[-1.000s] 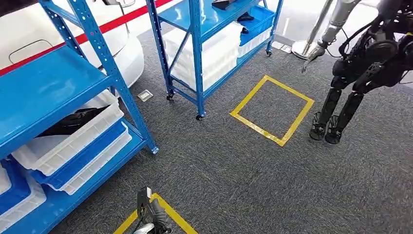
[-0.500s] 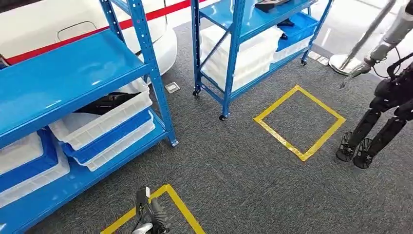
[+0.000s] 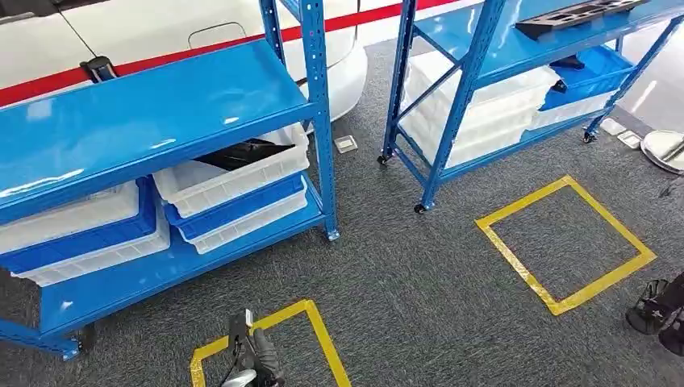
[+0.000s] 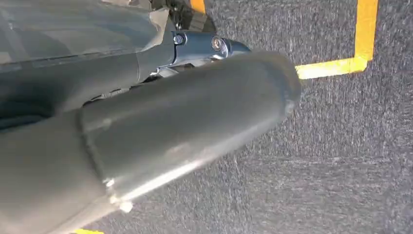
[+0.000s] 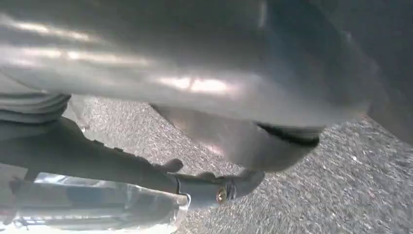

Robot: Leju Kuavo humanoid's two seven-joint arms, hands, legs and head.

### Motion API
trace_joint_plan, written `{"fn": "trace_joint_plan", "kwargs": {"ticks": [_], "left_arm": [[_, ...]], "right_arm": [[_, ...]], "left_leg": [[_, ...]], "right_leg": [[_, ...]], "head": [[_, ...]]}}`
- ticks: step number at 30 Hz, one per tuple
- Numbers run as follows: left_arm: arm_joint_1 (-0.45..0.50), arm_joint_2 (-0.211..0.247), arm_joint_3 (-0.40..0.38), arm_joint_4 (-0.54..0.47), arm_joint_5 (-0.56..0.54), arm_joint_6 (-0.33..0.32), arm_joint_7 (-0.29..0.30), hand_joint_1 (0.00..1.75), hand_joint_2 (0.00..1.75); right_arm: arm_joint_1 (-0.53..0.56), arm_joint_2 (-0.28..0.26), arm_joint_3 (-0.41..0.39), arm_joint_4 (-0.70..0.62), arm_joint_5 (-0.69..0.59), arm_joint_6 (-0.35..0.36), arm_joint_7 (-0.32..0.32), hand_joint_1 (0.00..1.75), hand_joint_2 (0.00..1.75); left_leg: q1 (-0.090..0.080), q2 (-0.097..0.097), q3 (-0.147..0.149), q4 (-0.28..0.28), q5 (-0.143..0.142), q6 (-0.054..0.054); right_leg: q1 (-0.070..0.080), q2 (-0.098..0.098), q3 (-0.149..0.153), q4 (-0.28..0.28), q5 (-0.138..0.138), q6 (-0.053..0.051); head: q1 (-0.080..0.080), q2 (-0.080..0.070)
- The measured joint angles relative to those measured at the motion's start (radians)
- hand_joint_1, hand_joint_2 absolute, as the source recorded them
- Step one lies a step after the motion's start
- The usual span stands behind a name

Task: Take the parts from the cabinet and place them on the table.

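So the head view looks down at grey carpet (image 3: 419, 290) with two blue metal racks on it. The near rack (image 3: 161, 105) sits on the left, with a bare glossy blue top shelf and, underneath it, a bunch of stacked trays. The white tray (image 3: 234, 173) on top of the right-hand stack has a black part (image 3: 242, 153) lying inside it, tucked under the shelf so only some of it shows. Below that there's a blue tray (image 3: 234, 205) and another white one, and further left more white and blue trays stacked the same way.

The second rack (image 3: 516, 48) stands further back on the right, on little caster wheels. Its upper shelf carries a flat black part (image 3: 577, 14) near the top edge of the picture, and lower down there's a pile of white trays (image 3: 484, 105) plus a blue one.

Behind both racks is a white car body (image 3: 161, 32) with a red stripe running along it. On the floor there's a yellow tape square (image 3: 565, 242) to the right, well apart from the near rack, and another yellow tape outline (image 3: 266, 339) at the bottom.

As for the hands: both wrist cams are pointing at the carpet, mostly looking at smooth grey robot casing. Can't really make out the fingers on either side, so can't tell if they're open or closed, or holding anything.
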Motion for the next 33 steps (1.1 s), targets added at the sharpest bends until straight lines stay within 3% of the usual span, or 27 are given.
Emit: {"fn": "trace_joint_plan", "kwargs": {"ticks": [1,2,3,5,6,7,9,10,11,13,14,15,16,17,18,20,21,23,24,25,26,27,28,30,31,32,33], "left_arm": [[0.0,0.0,0.0,0.0,0.0,0.0,0.0,0.0,0.0],[-0.002,0.0,0.0,0.0,-0.002,-0.003,0.005,0.0,0.0],[-0.004,0.0,0.0,0.0,-0.003,-0.005,0.012,0.0,0.0],[-0.002,0.0,0.0,0.0,-0.006,-0.011,0.018,0.0,0.0],[0.0,0.0,0.0,0.0,-0.006,-0.013,0.02,0.0,0.0],[0.002,0.001,0.0,0.0,-0.005,-0.018,0.022,0.0,0.0],[0.003,0.002,0.006,0.0,0.013,-0.045,0.029,0.0,0.0],[0.003,0.0,0.01,-0.001,0.016,-0.051,0.028,0.0,0.0],[0.001,-0.001,0.011,-0.002,0.017,-0.055,0.027,0.0,0.0],[0.0,-0.004,0.013,-0.002,0.013,-0.047,0.02,0.0,0.0],[0.002,-0.004,0.014,-0.002,0.01,-0.03,0.008,0.0,1.75],[0.001,-0.004,0.016,-0.002,0.003,-0.015,-0.003,0.0,1.75],[0.004,-0.007,0.017,-0.002,-0.005,-0.007,-0.01,0.0,1.75],[0.002,-0.008,0.018,-0.002,-0.01,-0.002,-0.013,0.0,1.75],[-0.001,-0.01,0.018,-0.002,-0.017,-0.002,-0.007,0.0,1.75],[-0.001,-0.012,0.014,-0.001,-0.031,-0.002,0.009,0.0,1.75],[0.0,-0.011,0.014,0.0,-0.036,-0.001,0.009,0.0,1.75],[0.0,-0.006,0.014,0.003,-0.042,0.003,0.008,0.0,1.75],[0.0,-0.006,0.013,0.004,-0.046,0.005,0.004,0.0,1.75],[0.0,-0.006,0.012,0.004,-0.048,0.006,0.0,0.0,1.75],[0.001,-0.006,0.012,0.005,-0.048,0.009,-0.007,0.0,1.75],[0.0,-0.006,0.012,0.005,-0.049,0.019,-0.016,0.0,1.75],[0.001,-0.006,0.011,0.005,-0.054,0.031,-0.03,0.0,0.0],[0.001,-0.005,0.01,0.006,-0.062,0.05,-0.043,0.0,0.0],[0.002,-0.002,0.01,0.006,-0.058,0.051,-0.043,0.0,0.0],[0.003,-0.003,0.01,0.006,-0.053,0.052,-0.047,0.0,0.0],[0.002,-0.007,0.01,0.006,-0.05,0.054,-0.049,0.0,0.0]], "right_arm": [[-0.001,0.001,0.0,0.0,0.0,0.0,0.0,0.0,0.0],[0.0,0.002,0.0,0.0,0.0,0.0,0.0,0.0,0.0],[0.002,0.003,0.0,0.0,0.0,0.0,0.0,0.0,0.0],[0.006,0.001,0.0,0.0,0.0,0.0,0.005,0.0,0.0],[0.007,-0.001,0.0,0.0,0.0,0.0,0.005,0.0,0.0],[0.006,-0.001,0.0,0.0,0.0,-0.001,0.006,0.0,0.0],[0.004,0.001,0.0,0.0,-0.002,-0.006,0.006,0.0,0.0],[0.003,0.003,0.0,0.0,-0.003,-0.006,0.006,0.0,0.0],[0.004,0.003,0.0,0.0,-0.005,-0.006,0.008,0.0,0.0],[0.004,0.003,0.0,0.0,-0.01,-0.009,0.013,0.0,0.0],[0.002,0.003,0.0,0.0,-0.013,-0.01,0.014,0.0,0.0],[0.002,0.005,-0.001,0.0,-0.013,-0.011,0.014,0.0,0.0],[0.003,0.005,-0.001,-0.002,-0.014,-0.014,0.016,0.0,0.0],[0.004,0.005,-0.001,-0.002,-0.014,-0.017,0.016,0.0,0.0],[0.007,0.006,-0.002,-0.002,-0.016,-0.019,0.016,0.0,0.0],[0.01,0.006,-0.003,-0.001,-0.023,-0.019,0.016,0.0,0.0],[0.011,0.005,-0.009,-0.001,-0.031,-0.018,0.016,0.0,0.0],[0.011,0.005,-0.02,-0.001,-0.038,-0.024,0.011,0.0,0.0],[0.013,0.005,-0.022,-0.001,-0.039,-0.034,0.007,0.0,0.0],[0.016,0.005,-0.026,-0.001,-0.04,-0.041,0.006,0.0,0.0],[0.02,0.006,-0.027,0.0,-0.041,-0.043,0.005,0.0,0.0],[0.023,0.008,-0.028,0.0,-0.042,-0.047,0.002,0.0,0.0],[0.023,0.01,-0.029,0.0,-0.045,-0.058,-0.003,0.0,0.0],[0.021,0.01,-0.035,0.0,-0.048,-0.066,-0.005,0.0,0.0],[0.022,0.015,-0.039,0.0,-0.049,-0.072,-0.004,0.0,0.0],[0.022,0.015,-0.042,0.0,-0.049,-0.072,-0.004,0.0,0.0],[0.023,0.016,-0.043,0.0,-0.048,-0.073,-0.004,0.0,0.0]], "left_leg": [[0.0,0.03,-0.004,0.014,-0.011,-0.002],[-0.005,0.094,-0.026,0.059,-0.042,-0.007],[-0.003,0.125,-0.063,0.134,-0.082,-0.011],[0.001,0.146,-0.145,0.293,-0.144,-0.017],[0.002,0.151,-0.161,0.321,-0.143,-0.017],[0.002,0.152,-0.153,0.3,-0.122,-0.016],[0.0,0.169,-0.068,0.139,-0.037,-0.008],[-0.004,0.203,-0.02,0.058,-0.008,0.001],[-0.013,0.245,0.0,0.015,-0.018,0.005],[-0.018,0.218,-0.003,0.015,-0.015,0.011],[-0.023,0.204,-0.007,0.015,-0.016,0.015],[-0.023,0.19,-0.005,0.006,-0.013,0.02],[-0.006,0.177,0.013,-0.011,0.0,0.028],[-0.006,0.166,0.016,-0.016,0.005,0.037],[-0.007,0.152,0.014,-0.016,0.006,0.039],[-0.007,0.124,0.013,-0.016,0.006,0.039],[-0.007,0.106,0.013,-0.015,0.006,0.039],[-0.006,0.077,0.014,-0.013,0.006,0.038],[-0.005,0.057,0.015,-0.01,0.005,0.036],[-0.002,0.04,0.015,-0.005,0.002,0.03],[-0.004,0.03,0.013,-0.003,0.001,0.022],[-0.009,0.02,0.006,0.004,-0.003,0.014],[-0.008,0.017,0.004,0.001,0.002,0.01],[-0.004,0.007,0.002,-0.004,0.006,0.003],[0.001,0.014,-0.002,0.001,0.001,0.0],[-0.007,0.074,-0.009,0.026,-0.017,-0.004],[-0.006,0.117,-0.037,0.085,-0.055,-0.01]], "right_leg": [[-0.002,-0.013,0.002,-0.002,0.003,-0.007],[0.0,-0.024,0.002,-0.002,0.001,-0.023],[0.005,-0.039,0.003,-0.002,-0.002,-0.029],[0.011,-0.073,0.002,-0.002,-0.006,-0.034],[0.013,-0.087,0.003,-0.002,-0.007,-0.036],[0.014,-0.101,0.004,-0.002,-0.008,-0.036],[0.016,-0.127,0.01,-0.002,-0.012,-0.039],[0.017,-0.136,0.014,-0.002,-0.015,-0.036],[0.023,-0.144,0.017,-0.002,-0.019,-0.031],[0.029,-0.16,0.016,-0.002,-0.024,-0.021],[0.027,-0.174,0.021,-0.006,-0.024,-0.017],[0.03,-0.186,0.029,-0.011,-0.024,-0.013],[0.03,-0.16,0.022,0.0,-0.034,-0.005],[0.027,-0.103,0.015,0.035,-0.055,-0.009],[0.023,-0.068,-0.019,0.107,-0.088,-0.016],[0.02,-0.053,-0.09,0.243,-0.14,-0.02],[0.02,-0.052,-0.12,0.29,-0.144,-0.013],[0.015,-0.051,-0.099,0.228,-0.102,0.006],[0.009,-0.044,-0.053,0.126,-0.053,0.021],[0.0,-0.017,-0.006,0.021,-0.01,0.032],[0.004,0.016,-0.003,0.014,-0.016,0.023],[0.007,0.023,-0.001,-0.005,-0.011,0.014],[0.01,0.021,0.0,0.0,-0.008,0.004],[0.014,0.008,0.002,0.0,-0.004,-0.006],[0.0,-0.002,0.005,-0.003,0.0,-0.014],[0.003,-0.006,0.006,-0.003,0.0,-0.027],[0.006,-0.014,0.007,-0.003,-0.002,-0.036]], "head": [[0.002,0.0],[-0.013,0.0],[-0.016,0.0],[-0.017,0.0],[-0.016,0.0],[-0.016,0.0],[-0.017,0.0],[-0.017,0.0],[-0.016,0.0],[-0.015,0.0],[-0.014,0.0],[-0.017,0.0],[-0.016,0.0],[-0.011,0.0],[-0.01,0.0],[-0.005,0.0],[-0.005,0.0],[-0.004,0.0],[-0.004,0.0],[-0.004,0.0],[-0.003,0.0],[0.003,0.0],[0.0,0.0],[0.0,0.0],[-0.001,0.0],[-0.002,0.0],[-0.013,0.0]]}}
